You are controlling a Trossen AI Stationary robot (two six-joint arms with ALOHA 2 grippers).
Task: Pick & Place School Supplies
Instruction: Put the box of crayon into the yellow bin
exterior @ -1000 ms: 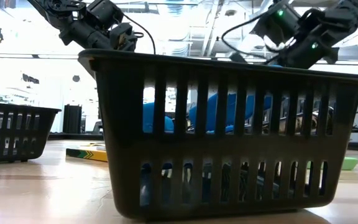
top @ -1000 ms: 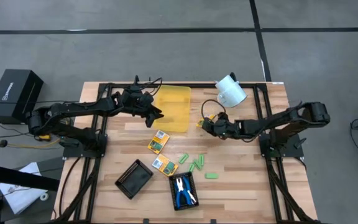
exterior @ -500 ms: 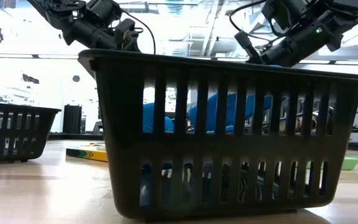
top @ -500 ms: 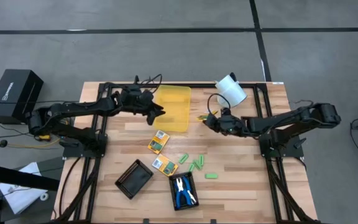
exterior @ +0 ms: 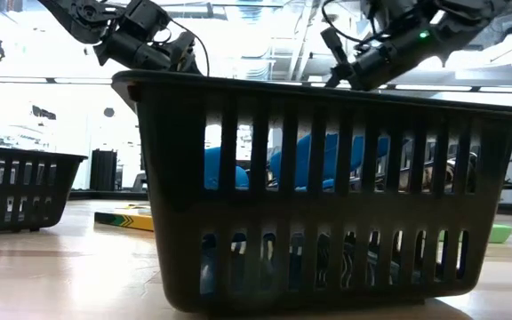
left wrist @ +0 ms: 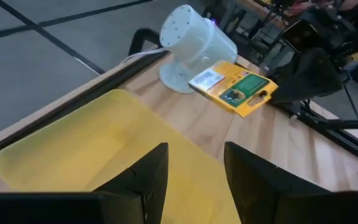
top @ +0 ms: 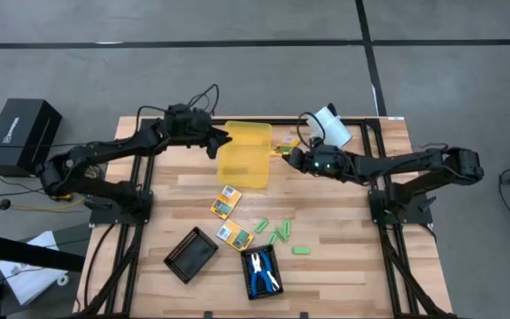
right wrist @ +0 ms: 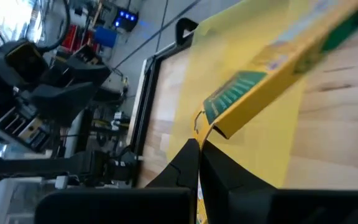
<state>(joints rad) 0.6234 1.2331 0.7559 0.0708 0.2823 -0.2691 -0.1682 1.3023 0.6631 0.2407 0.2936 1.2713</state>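
Note:
My right gripper (top: 289,152) is shut on a yellow-orange printed box (top: 281,149) above the right edge of the translucent yellow bin (top: 246,158). The box also shows in the left wrist view (left wrist: 235,90). My left gripper (top: 220,139) is open and empty over the bin's far left corner (left wrist: 73,149). Two more yellow boxes (top: 226,202) (top: 235,236) lie flat on the table. Light-green sticks (top: 273,232) lie to their right. Blue-handled tools (top: 259,270) lie in a black tray. My right gripper pinches the box between its two fingers at its hang-tab end (right wrist: 215,127). The fingers come about level from the table's right side. The box sticks out past the fingertips toward the bin, lifted clear of the table.
A white cylinder (top: 330,127) stands at the far edge just behind my right arm. A second black tray (top: 190,253) sits near the front left. In the low view a black slotted basket (exterior: 327,204) fills the foreground. Bare wood lies at the table's right.
My right gripper has gone up and toward the table's far edge and the bin, carrying the yellow box from beside the bin to over its right edge. My left gripper has gone toward the far edge along the bin's left side.

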